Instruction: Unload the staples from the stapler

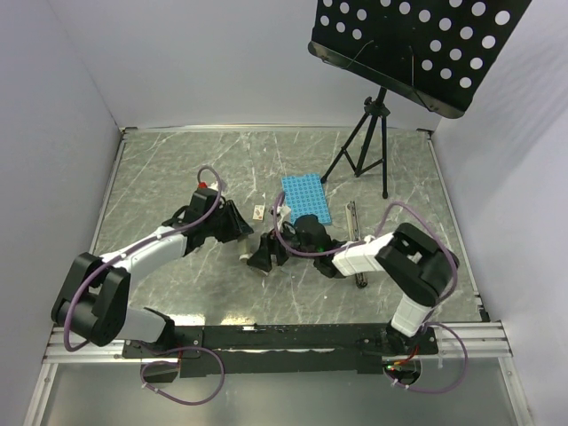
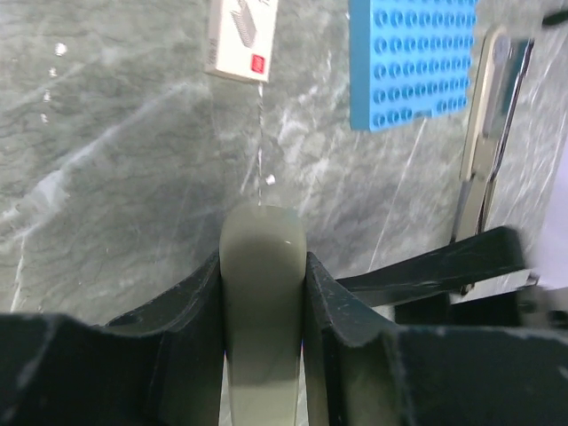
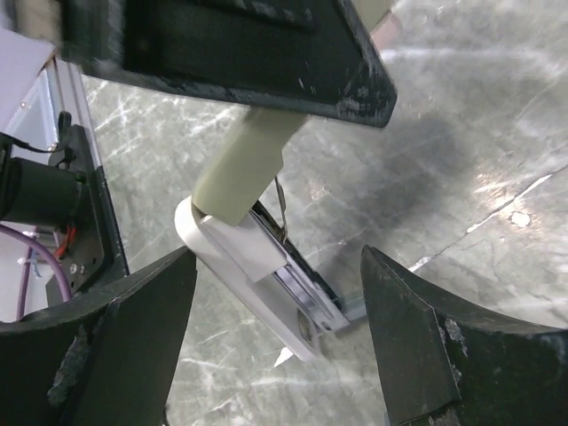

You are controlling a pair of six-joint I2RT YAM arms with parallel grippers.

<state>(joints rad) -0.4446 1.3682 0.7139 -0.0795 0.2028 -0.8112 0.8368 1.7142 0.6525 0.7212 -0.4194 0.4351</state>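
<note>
The slim black stapler with a silvery metal strip along its length [image 1: 353, 226] is seen lying flat on the grey marbled table [image 1: 177, 177] and is held by neither gripper. It is placed well to the right of the right gripper [image 1: 264, 255], partly hidden by that arm. It lies ahead and to the right of the left gripper [image 1: 232, 224]. In the left wrist view it is found just beside the right edge of the flat blue plastic rack with rows of round holes [image 2: 413, 62].

The left gripper is pressed onto a pale grey rounded oblong piece [image 2: 263, 293], which is pinched between both fingers and sticks out past their tips. In the right wrist view this piece is seen slanting down to a white rounded part [image 3: 235, 266] with a dark, metal-lined channel. The right gripper is spread wide, with its two fingers set on either side of the white part and apart from it. A small pale cardboard box with a red mark [image 2: 240, 35] is seen lying ahead of the left gripper, left of the rack.
</note>
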